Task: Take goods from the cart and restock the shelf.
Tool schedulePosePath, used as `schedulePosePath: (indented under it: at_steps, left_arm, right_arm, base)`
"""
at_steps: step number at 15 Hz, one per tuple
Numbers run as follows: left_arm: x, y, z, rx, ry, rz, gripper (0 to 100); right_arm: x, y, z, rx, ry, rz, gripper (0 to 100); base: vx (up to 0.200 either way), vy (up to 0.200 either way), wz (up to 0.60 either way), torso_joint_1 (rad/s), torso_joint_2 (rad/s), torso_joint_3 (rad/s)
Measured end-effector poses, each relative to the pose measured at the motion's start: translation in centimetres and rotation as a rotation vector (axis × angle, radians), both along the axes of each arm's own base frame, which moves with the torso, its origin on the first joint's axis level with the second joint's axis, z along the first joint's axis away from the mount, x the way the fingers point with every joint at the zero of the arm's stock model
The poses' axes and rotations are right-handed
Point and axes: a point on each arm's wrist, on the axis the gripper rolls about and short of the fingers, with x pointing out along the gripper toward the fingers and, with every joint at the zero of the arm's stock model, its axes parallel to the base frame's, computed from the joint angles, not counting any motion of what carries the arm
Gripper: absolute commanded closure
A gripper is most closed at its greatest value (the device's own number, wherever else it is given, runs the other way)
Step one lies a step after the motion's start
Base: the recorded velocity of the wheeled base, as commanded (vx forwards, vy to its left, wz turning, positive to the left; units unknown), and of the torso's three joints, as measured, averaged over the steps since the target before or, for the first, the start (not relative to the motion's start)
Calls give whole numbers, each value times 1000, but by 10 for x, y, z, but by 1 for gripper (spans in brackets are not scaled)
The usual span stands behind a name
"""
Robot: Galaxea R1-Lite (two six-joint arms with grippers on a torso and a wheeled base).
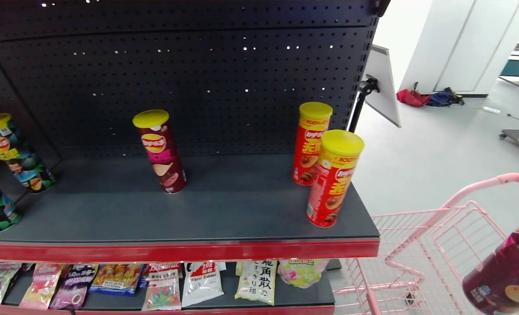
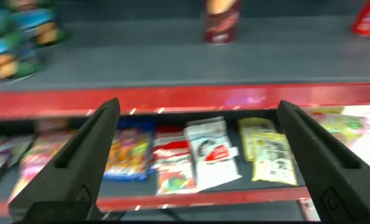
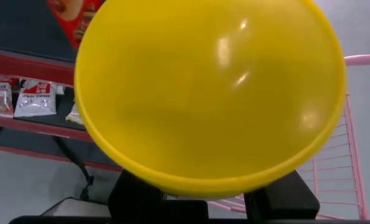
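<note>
While the right gripper [image 3: 213, 202] squeezes a dark red can [image 1: 504, 275] tight, the can hangs tilted above the pink cart [image 1: 434, 227], off to the right of the shelf [image 1: 242, 214]. Its yellow lid [image 3: 210, 93] faces the wrist camera, and a black finger [image 3: 141, 202] shows on each side under it.

The left gripper [image 2: 197, 118] is spread wide with nothing in it. It sits in front of the shelf's red edge [image 2: 191, 99], and past it snack bags [image 2: 203, 152] lie on the level below.

More cans stand upright on the shelf. The middle can [image 1: 161, 151] is dark red too and stands alone. Two red cans [image 1: 333, 177] stand near the right end, one in front of the other. Two green cans [image 1: 14, 153] stand at the left end.
</note>
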Motion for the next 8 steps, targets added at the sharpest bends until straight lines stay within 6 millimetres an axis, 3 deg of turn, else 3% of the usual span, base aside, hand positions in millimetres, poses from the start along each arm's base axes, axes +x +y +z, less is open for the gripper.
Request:
schedulePosePath:
  at_steps: [3, 8]
  left_arm:
    - [0, 0, 0, 0, 0, -1, 0]
    - [0, 0, 0, 0, -1, -1, 0]
  right_arm:
    - [-10, -2, -12, 12, 1, -7, 100]
    - [-37, -7, -33, 35, -82, -13, 100]
  base:
    - [0, 0, 0, 0, 0, 0]
    - [0, 200, 0, 0, 0, 3]
